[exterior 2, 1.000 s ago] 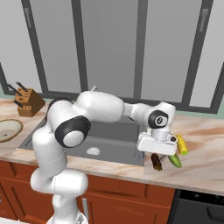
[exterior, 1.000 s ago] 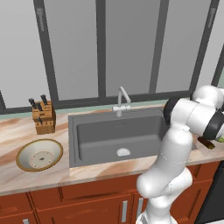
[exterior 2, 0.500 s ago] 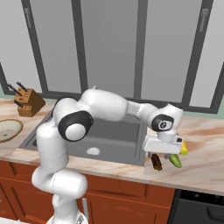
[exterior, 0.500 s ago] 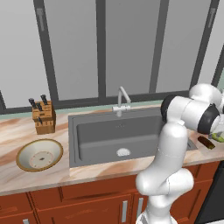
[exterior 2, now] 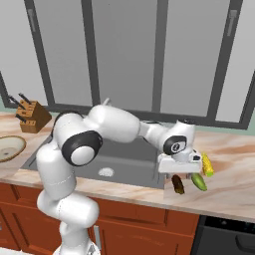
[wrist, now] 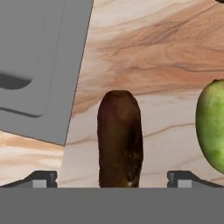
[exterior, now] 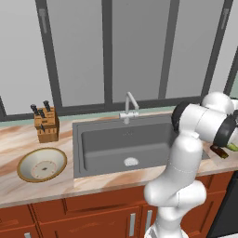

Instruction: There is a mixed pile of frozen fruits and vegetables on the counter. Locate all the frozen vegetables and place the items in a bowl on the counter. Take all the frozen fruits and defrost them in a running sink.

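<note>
Hand view: gripper (wrist: 111,179) is wide apart, straddling the dark brown lump (wrist: 119,138) on the counter (wrist: 144,57) right of sink (wrist: 37,57). You go straight down, stay centred, clear of green piece (wrist: 212,127), then close.

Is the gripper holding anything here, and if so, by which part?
Nothing held. The gripper is open, its jaws either side of the dark brown lump lying on the counter.

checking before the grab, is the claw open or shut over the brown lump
Open: in the hand view the claw has its tips wide apart, either side of the dark brown lump lying on the counter.
</note>
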Robot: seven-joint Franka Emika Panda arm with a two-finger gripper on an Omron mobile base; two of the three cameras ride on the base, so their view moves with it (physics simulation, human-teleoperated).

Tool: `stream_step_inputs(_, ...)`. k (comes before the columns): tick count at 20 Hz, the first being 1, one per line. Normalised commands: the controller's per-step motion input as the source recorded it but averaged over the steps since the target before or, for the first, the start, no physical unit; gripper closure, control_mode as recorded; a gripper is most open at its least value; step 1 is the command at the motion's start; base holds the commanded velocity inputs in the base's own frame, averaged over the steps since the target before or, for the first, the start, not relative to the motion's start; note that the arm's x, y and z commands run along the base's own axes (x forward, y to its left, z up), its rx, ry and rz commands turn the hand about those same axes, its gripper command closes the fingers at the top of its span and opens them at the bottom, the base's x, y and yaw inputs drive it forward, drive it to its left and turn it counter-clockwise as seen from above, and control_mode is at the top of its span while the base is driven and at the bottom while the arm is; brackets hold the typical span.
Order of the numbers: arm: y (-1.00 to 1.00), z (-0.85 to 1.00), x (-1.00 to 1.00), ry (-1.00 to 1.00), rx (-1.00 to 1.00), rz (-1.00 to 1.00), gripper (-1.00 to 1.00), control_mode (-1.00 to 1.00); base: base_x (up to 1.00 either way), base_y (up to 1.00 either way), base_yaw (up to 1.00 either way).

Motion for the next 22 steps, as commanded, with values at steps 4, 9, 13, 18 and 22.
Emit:
stream_step_inputs(4,-0.02,-0.29,0.11,0.07,-0.07,-0.01,-1.00,-1.00,0.00,0.00,0.00)
stream_step_inputs(9,-0.26,-0.30,0.00,0.06,0.00,0.00,-1.00,-1.00,0.00,0.00,0.00)
stream_step_inputs(13,-0.19,-0.14,0.00,0.02,0.00,0.00,-1.00,-1.00,0.00,0.00,0.00)
stream_step_inputs(18,0.00,-0.01,0.00,0.01,0.00,0.00,1.00,-1.00,0.00,0.00,0.00)
stream_step_inputs(22,0.36,0.01,-0.17,0.01,-0.01,-0.02,1.00,-1.00,0.00,0.00,0.00)
